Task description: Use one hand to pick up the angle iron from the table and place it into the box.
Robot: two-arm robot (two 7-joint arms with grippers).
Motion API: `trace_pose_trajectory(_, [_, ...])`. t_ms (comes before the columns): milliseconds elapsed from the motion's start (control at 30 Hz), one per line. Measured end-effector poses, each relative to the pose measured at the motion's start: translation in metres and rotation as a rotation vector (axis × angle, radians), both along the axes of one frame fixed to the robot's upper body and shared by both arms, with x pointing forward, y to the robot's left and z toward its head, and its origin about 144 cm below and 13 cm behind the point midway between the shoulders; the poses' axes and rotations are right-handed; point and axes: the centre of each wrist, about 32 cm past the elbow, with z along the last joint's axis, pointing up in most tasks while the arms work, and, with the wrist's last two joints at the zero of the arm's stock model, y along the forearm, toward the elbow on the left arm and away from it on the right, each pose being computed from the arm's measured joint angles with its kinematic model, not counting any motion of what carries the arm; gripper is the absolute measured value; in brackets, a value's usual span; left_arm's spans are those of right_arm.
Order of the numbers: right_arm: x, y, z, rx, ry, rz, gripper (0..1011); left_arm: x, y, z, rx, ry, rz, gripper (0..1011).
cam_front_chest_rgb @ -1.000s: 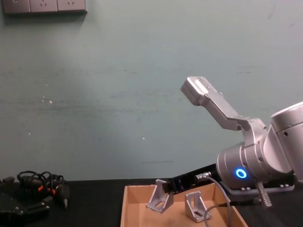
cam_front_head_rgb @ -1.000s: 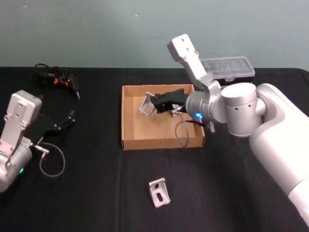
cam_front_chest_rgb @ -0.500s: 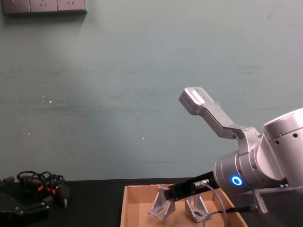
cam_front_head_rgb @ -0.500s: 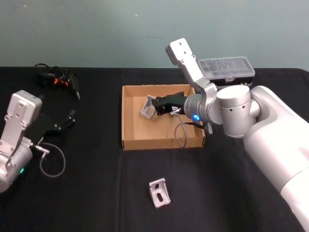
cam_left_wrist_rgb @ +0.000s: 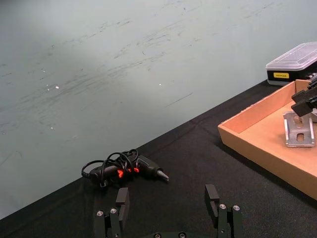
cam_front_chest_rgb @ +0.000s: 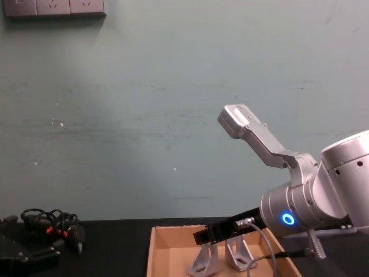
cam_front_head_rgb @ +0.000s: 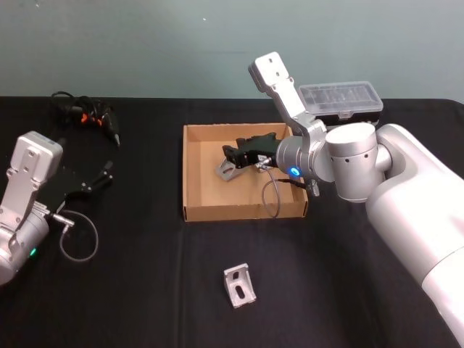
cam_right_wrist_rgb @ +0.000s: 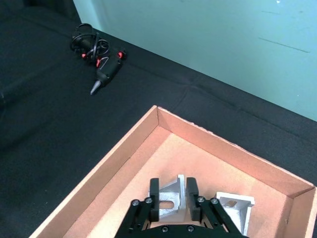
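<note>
R black two-finger gripper (cam_right_wrist_rgb: 173, 184) low inside shallow tan cardboard box (cam_front_head_rgb: 239, 214), fingers (cam_right_wrist_rgb: 154, 193) opening around silver L-shaped metal angle iron (cam_right_wrist_rgb: 166, 203) — 2nd bracket (cam_right_wrist_rgb: 234, 206) just beside it, 3rd bracket (cam_front_head_rgb: 238, 286) on matte black table (cam_front_head_rgb: 145, 290) in front of box; L gripper (cam_left_wrist_rgb: 167, 201) parked at table's left, fingers wide.

Silver-grey arms with round joints and boxy links: the right arm (cam_front_head_rgb: 348, 163) bears a glowing blue ring (cam_front_head_rgb: 293, 172), the left arm (cam_front_head_rgb: 25, 196) a green light (cam_front_head_rgb: 32, 252). Each ends in looping grey cables (cam_front_head_rgb: 270, 199) and black fingers (cam_right_wrist_rgb: 154, 191) studded with small screws.
</note>
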Motion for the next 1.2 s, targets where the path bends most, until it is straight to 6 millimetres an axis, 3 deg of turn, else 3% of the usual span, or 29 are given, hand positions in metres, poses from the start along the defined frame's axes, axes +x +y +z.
trace_pose_trajectory(133, [0.0,0.0,0.0,0.0,0.0,0.0,450,0.0,0.0,0.0,0.0,0.0,0.0,1000])
trace_pose_trajectory(233, [0.0,0.0,0.0,0.0,0.0,0.001,509,0.0,0.0,0.0,0.0,0.0,0.0,1000])
trace_pose_trajectory(300, [0.0,0.0,0.0,0.0,0.0,0.0,612,0.0,0.0,0.0,0.0,0.0,0.0,1000])
trace_pose_trajectory(367, [0.0,0.0,0.0,0.0,0.0,0.0,626,0.0,0.0,0.0,0.0,0.0,0.0,1000])
trace_pose_trajectory(400, [0.0,0.0,0.0,0.0,0.001,0.0,695,0.0,0.0,0.0,0.0,0.0,0.0,1000])
trace_pose_trajectory(767, [-0.006,-0.001,0.003,0.003,-0.016,0.018,1000,0.0,0.0,0.0,0.0,0.0,0.0,1000])
trace_pose_trajectory(967, [-0.021,-0.008,0.009,0.01,-0.034,0.051,1003,0.0,0.0,0.0,0.0,0.0,0.0,1000])
trace_pose_trajectory(1200, [-0.052,-0.023,0.022,0.013,-0.054,0.11,1002,0.0,0.0,0.0,0.0,0.0,0.0,1000])
